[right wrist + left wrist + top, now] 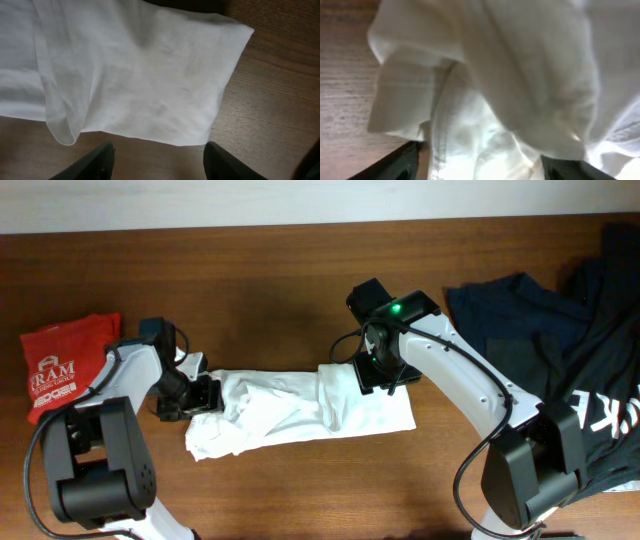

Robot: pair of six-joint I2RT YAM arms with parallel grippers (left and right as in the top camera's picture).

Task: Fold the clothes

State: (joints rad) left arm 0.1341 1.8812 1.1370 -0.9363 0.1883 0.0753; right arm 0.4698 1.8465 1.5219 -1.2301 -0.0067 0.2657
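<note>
Lying between the two grippers, the white T-shirt (300, 415) is seen bunched into a long crumpled band on the wooden table (270, 290).

The left gripper (203, 395) is set low at the left end of that band, and from overhead its dark body is seen against the cloth. In the left wrist view the left gripper (480, 170) is spread wide. Its two dark fingers (395, 167) are seen at the lower corners, well apart, and soft folds of the white T-shirt (520, 75) fill the space between and ahead of them. No pinch on the cloth is shown. Whether the fingers touch it cannot be told, as the view is blurred. Bare table (345, 75) is seen beside the left-hand finger.

The right gripper (380, 372) is placed at the far edge of the band's right end. In the right wrist view the right gripper (162, 162) is likewise spread wide, with only bare wood between its fingers (100, 160). The near edge of the white T-shirt (150, 75) lies just ahead of the tips, apart from them. A flat panel ends in a corner ahead and to the right, and a thin, half-transparent fold lies ahead of the left-hand finger.

Well apart from the left gripper, on its outer side, a folded red shirt (65, 365) with white print is seen. Dark garments (560, 330) with white lettering are piled well out from the right gripper, on its outer side.
</note>
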